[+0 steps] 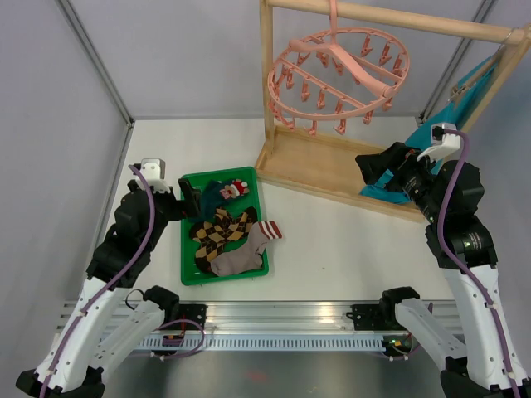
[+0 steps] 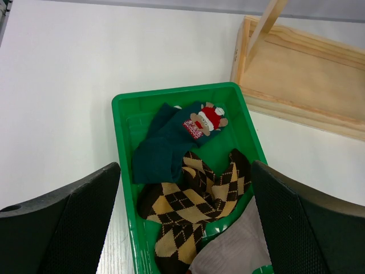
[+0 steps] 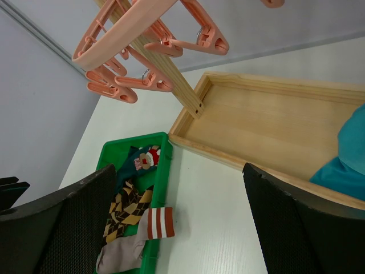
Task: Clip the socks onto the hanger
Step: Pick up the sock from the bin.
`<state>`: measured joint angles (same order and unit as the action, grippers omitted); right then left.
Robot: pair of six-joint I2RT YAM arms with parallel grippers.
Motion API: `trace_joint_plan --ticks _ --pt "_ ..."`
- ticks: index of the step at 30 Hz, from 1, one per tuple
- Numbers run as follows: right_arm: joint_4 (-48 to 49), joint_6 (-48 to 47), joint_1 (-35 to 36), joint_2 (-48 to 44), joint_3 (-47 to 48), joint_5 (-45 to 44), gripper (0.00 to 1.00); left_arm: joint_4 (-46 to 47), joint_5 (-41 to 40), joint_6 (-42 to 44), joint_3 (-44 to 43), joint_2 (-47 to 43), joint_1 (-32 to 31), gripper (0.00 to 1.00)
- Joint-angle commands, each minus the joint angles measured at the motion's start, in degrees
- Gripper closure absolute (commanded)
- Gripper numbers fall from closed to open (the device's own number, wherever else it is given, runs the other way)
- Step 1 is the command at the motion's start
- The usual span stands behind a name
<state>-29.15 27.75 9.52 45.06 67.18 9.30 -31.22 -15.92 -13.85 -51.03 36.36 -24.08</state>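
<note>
The socks lie in a green tray (image 1: 187, 249): a dark teal sock with a red-white motif (image 1: 222, 193), a brown-black argyle sock (image 1: 220, 231) and a grey-brown sock (image 1: 241, 257) whose striped cuff hangs over the tray's right rim. The pink round hanger (image 1: 338, 75) hangs by its hook from the wooden rail. My left gripper (image 1: 192, 201) is open and empty above the tray's far left end. My right gripper (image 1: 371, 171) is open and empty, raised above the frame's wooden base, below the hanger. The left wrist view shows the teal sock (image 2: 165, 148) and argyle sock (image 2: 194, 200) between the fingers.
A wooden rail frame (image 1: 270, 75) with a flat tray-like base (image 1: 323, 170) stands at the back. A bright teal cloth (image 1: 465, 99) hangs from its right end. Grey walls close in left, back and right.
</note>
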Motion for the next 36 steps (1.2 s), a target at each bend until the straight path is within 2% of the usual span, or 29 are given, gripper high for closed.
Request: trace_joint_plan --ticks 1,14,18,21,29,31,35,36 --pt "1.1 -0.5 -0.1 -0.1 0.8 0.5 0.02 0.7 1.2 1.2 -0.1 -0.3 0.3 0.00" --pt "0.5 -0.9 -0.1 0.2 0.0 -0.7 0.02 0.8 1.9 1.3 0.0 0.1 0.3 0.00" --pt "-0.3 -1.2 -0.1 0.8 -0.2 -0.9 0.02 -0.6 7.9 0.9 -0.9 5.6 0.3 0.02" --pt "-0.6 -1.9 -0.1 1.1 -0.7 -1.8 0.02 -1.7 13.7 1.0 -2.4 10.2 -1.1 0.07" --pt "1.0 -1.3 -0.1 1.0 -3.4 -1.6 0.02 -5.5 12.6 -2.4 -4.0 16.2 -14.8 0.11" --pt "1.5 -1.0 -0.1 1.4 -3.9 -1.0 0.02 -5.1 9.3 -4.2 -3.2 17.3 -19.9 0.12" --pt "2.6 -0.4 -0.1 2.0 -4.6 -0.1 0.02 -4.4 1.2 -5.8 -4.8 25.3 -29.9 0.14" --pt "2.7 -0.3 -0.1 2.0 -4.7 0.0 0.02 -4.7 -3.6 -5.9 -5.7 27.0 -32.8 0.14"
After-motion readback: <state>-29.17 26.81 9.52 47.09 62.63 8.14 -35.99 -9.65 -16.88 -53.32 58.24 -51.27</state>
